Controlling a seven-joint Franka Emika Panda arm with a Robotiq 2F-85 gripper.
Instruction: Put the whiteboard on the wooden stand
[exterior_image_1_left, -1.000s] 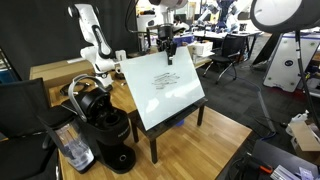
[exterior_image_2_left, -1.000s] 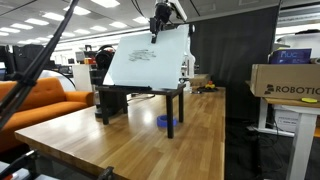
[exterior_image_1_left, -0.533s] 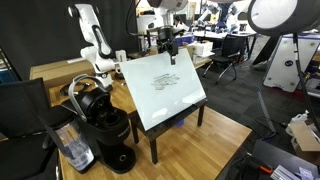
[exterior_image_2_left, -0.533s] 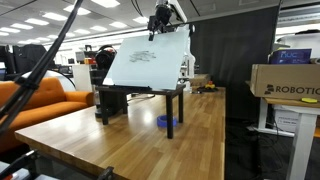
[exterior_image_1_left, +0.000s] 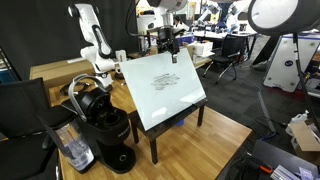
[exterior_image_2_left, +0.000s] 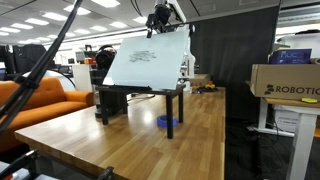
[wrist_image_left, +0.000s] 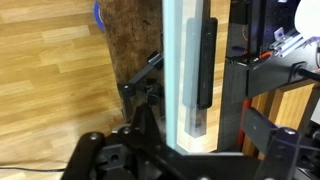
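The whiteboard (exterior_image_1_left: 165, 88) (exterior_image_2_left: 145, 62) leans slanted on the dark wooden stand (exterior_image_1_left: 152, 148) (exterior_image_2_left: 170, 105), which stands on the light wooden table. A small dark scribble sits near the board's middle. My gripper (exterior_image_1_left: 170, 50) (exterior_image_2_left: 158, 28) hangs at the board's top edge. In the wrist view the board's thin pale edge (wrist_image_left: 177, 70) runs between the jaws of the gripper (wrist_image_left: 195, 120), which stand open with a gap on each side. A dark bar (wrist_image_left: 203, 60) lies along the board's edge.
A black coffee machine (exterior_image_1_left: 105, 120) stands beside the stand near the table's edge. A small blue object (exterior_image_2_left: 165, 121) lies under the stand. A white robot arm (exterior_image_1_left: 90, 40) is behind, a cardboard box (exterior_image_2_left: 290, 80) off the table, an orange sofa (exterior_image_2_left: 40, 100) alongside.
The jaws have spread apart and let go of the whiteboard's top edge. The board stays resting on the stand, and the arm has barely moved.
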